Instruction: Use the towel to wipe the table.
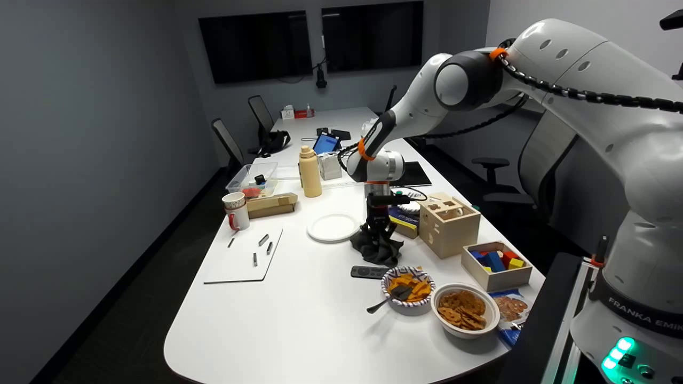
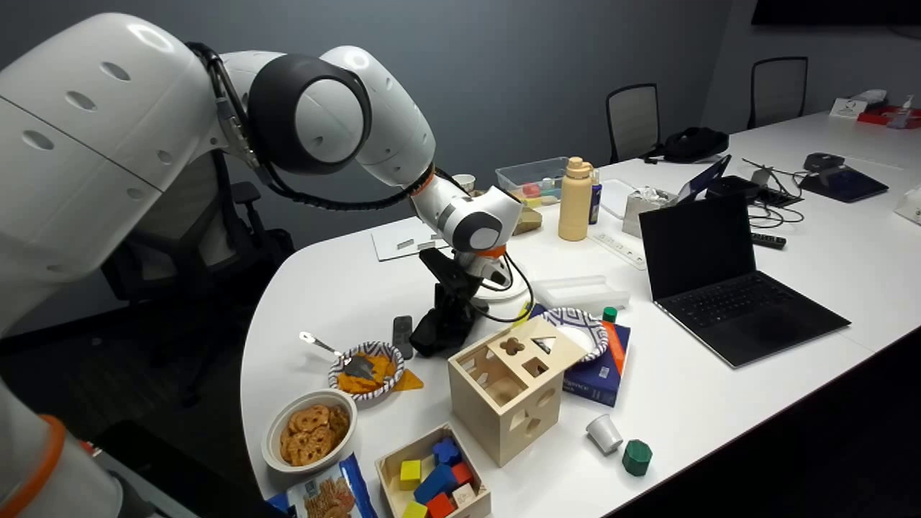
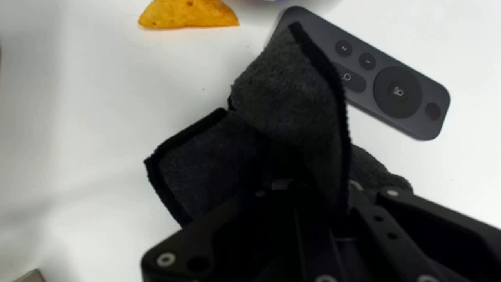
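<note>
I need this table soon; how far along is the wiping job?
The grasp looks done: the gripper holds the dark gray towel. In hand: likely the wiping, with the towel low at the table near the remote control. Left: probably more wiping; a tortilla chip and dark specks lie nearby.

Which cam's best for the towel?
Wrist view: it shows the towel close up, fuzzy texture and black edging clear, though the jaws hide part of it. Both exterior views show only a small dark bunch at the jaws, with no texture to make out.
</note>
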{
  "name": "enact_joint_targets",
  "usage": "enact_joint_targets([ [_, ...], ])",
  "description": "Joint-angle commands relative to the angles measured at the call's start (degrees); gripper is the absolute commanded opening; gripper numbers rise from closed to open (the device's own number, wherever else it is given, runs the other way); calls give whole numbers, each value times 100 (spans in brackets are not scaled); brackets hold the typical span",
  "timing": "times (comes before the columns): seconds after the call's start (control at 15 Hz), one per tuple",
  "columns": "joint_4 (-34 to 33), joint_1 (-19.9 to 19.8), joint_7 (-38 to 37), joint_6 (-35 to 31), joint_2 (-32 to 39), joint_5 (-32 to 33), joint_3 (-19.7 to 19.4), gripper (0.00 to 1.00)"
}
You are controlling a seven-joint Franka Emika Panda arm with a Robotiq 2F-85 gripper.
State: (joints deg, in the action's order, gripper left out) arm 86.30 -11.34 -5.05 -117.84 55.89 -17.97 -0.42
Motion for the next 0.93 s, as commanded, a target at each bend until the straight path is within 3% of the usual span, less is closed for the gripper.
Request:
enact_joint_targets([
  [0.0,-159,-47,169,267,135,-41,112,2],
  [0.27,69,-66,77,377,17,-40,28,2],
  [0.87,602,-132,-390,324,-298,53,-581,2],
])
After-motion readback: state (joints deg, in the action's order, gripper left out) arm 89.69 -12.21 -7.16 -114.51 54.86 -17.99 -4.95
